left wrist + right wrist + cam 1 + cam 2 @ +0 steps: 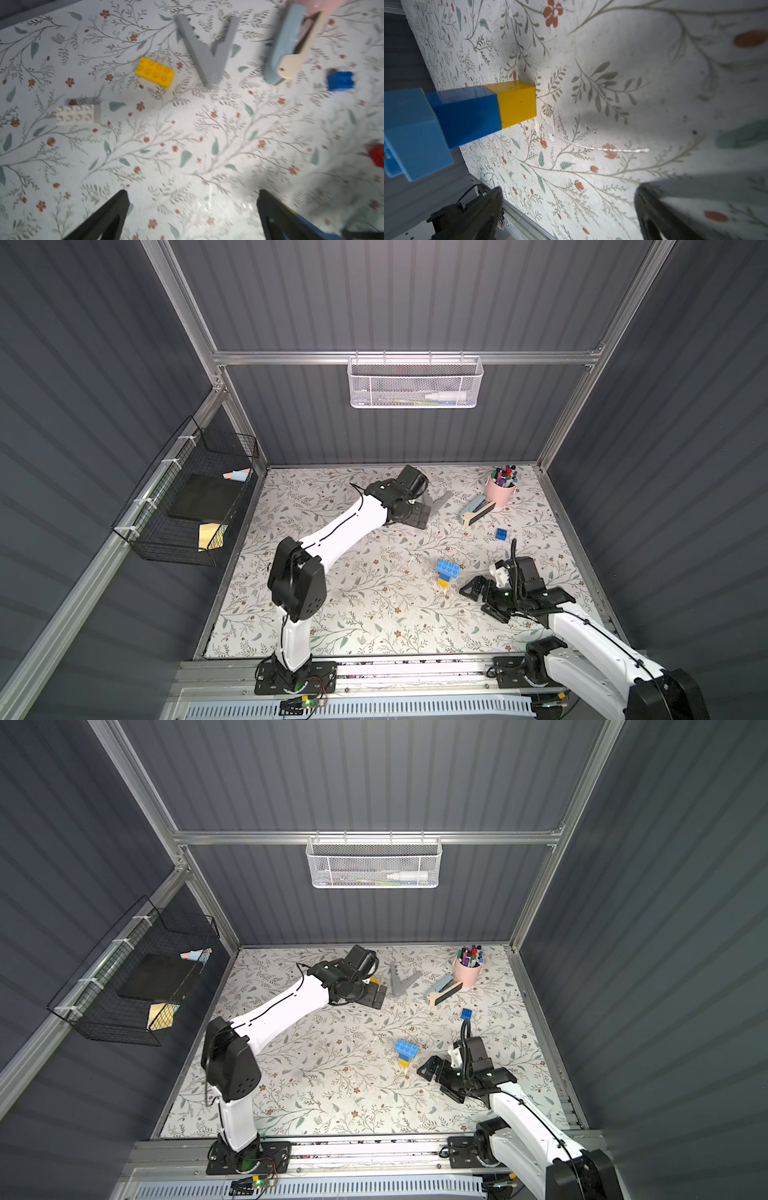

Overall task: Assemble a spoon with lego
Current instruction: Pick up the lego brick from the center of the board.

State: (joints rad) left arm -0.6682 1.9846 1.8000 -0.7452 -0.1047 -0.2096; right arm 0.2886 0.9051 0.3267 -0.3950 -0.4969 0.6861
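Left gripper (191,207) hung wide open and empty over the mat (207,145), yellow brick (154,72) and white brick (78,115) lay loose ahead of it, right gripper (569,207) likewise gaped empty, spoon (448,572) stood on its yellow end just beside it, blue brick (501,534) lay farther back.

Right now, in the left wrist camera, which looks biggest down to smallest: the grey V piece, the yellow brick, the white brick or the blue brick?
1. The grey V-shaped piece, clearly largest.
2. The yellow brick and the white brick look about alike, so I won't rank them.
3. The blue brick, smallest, though blurry.
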